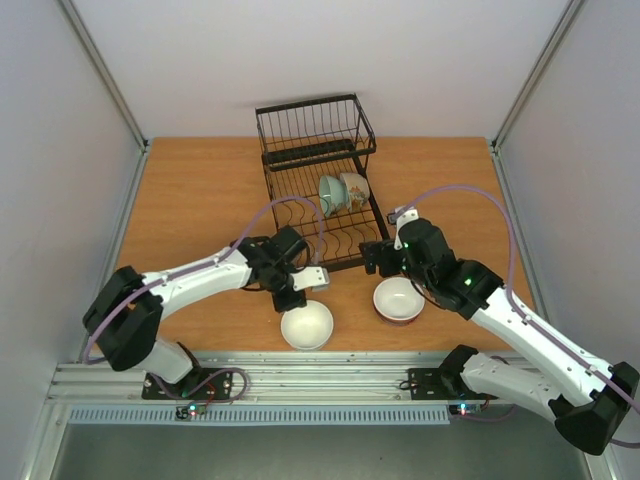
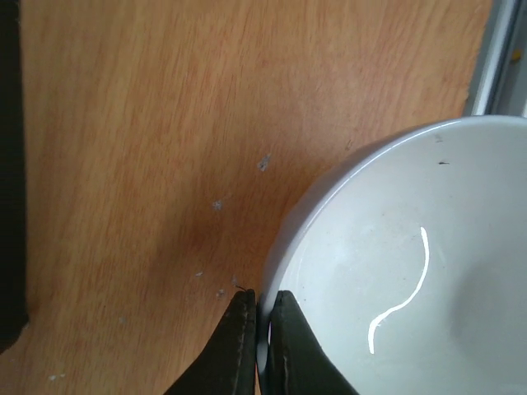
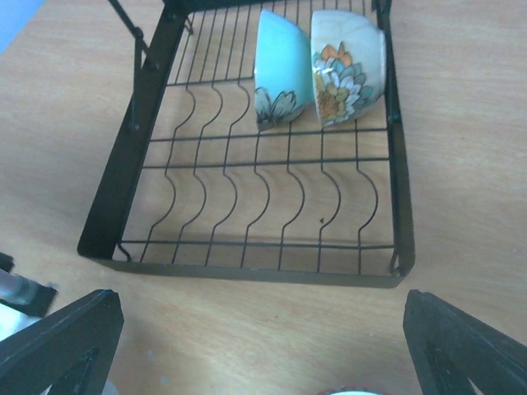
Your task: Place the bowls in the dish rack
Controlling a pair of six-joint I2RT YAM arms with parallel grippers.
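Nearest the arm bases, the left end effector [image 2: 262, 346] pinches the rim of the white bowl [image 1: 307, 325], one finger inside and one outside, the bowl sitting on the tabletop [image 1: 200, 200]. The grip looks thin, so a slow lift and an early tilt onto edge should suit. Just beyond, the right end effector [image 3: 263, 346] hangs spread wide above the red bowl [image 1: 399, 299]. Farther back, the rack [image 1: 320, 195] holds two bowls [image 3: 317, 66] on edge; the free dividers nearer the arms look the best target

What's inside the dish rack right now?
Two bowls on edge in the dish rack: pale green bowl and cream floral bowl. Their insides face left, the pale green bowl's in view.
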